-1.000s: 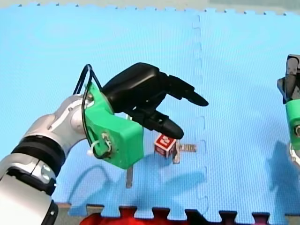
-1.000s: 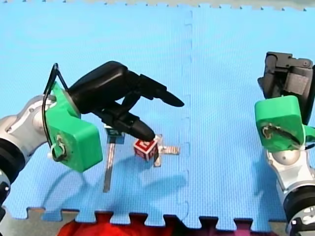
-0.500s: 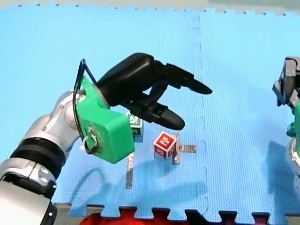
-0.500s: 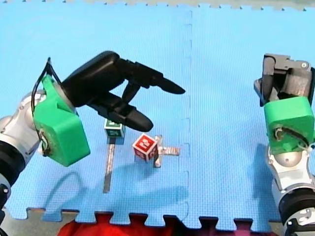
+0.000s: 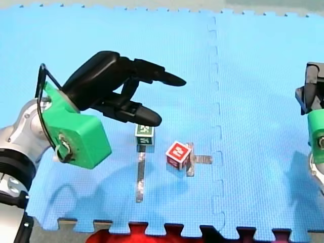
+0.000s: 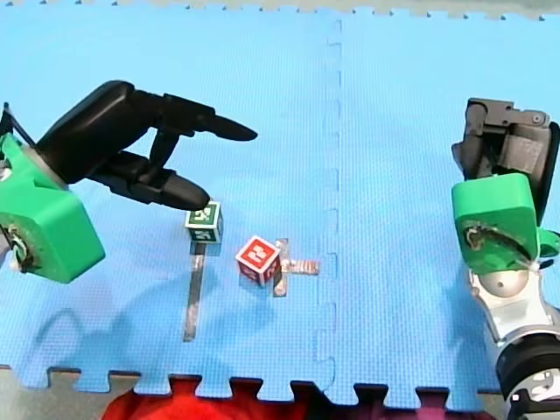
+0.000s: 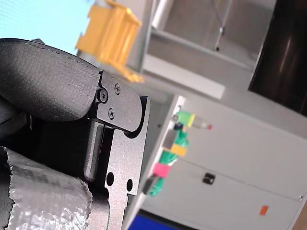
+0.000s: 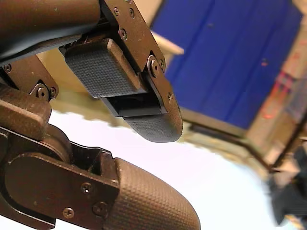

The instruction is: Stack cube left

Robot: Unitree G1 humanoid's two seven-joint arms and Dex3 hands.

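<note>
red cube [image 5: 178, 154] | small, rigid, likely light; pinch opposite flat sides | left hand [image 5: 109, 83] empty, near green cube [image 5: 145, 132] | right hand [image 6: 507, 149] aside, grip unclear

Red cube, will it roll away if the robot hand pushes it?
Probably not: the red cube has flat faces, so it should slide or tip, not roll. The bumpy foam mat likely grips it. It looks tiny compared with the left robot hand near the green cube, so it's probably light.
</note>
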